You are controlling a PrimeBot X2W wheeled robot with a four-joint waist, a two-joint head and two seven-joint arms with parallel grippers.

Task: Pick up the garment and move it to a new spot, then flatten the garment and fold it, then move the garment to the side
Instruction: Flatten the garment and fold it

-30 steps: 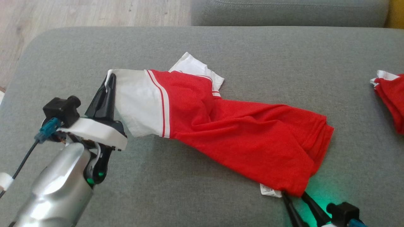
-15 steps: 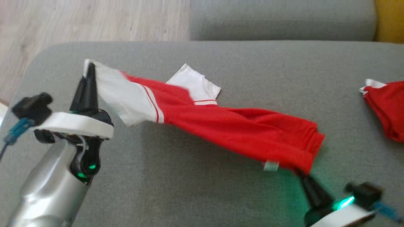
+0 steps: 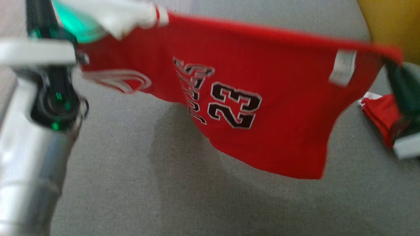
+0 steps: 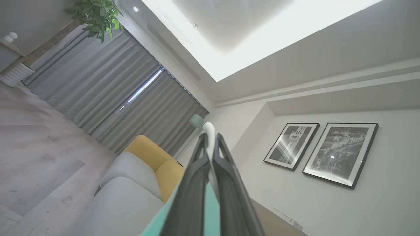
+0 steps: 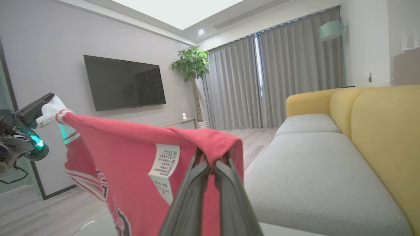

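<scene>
Red jersey [image 3: 262, 82] strung taut between both sets of jaws, off grey cushion [image 3: 131, 180] beneath. Left gripper [image 4: 209, 139] pressed together on white sleeve edge, just thin sliver past tips. Right gripper [image 5: 211, 162] pinching hem fold beside care tag [image 5: 164, 164]. Could go wrong, imo: fast swing yanking sliver free, dropping one end, bunching up. Second red pile [image 3: 377, 113] under right jaws, easy snag.

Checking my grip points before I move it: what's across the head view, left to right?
From the left: left gripper → white sleeve → 23 print → white care label → right gripper. The red garment hangs between the two grippers, blurred.
</scene>
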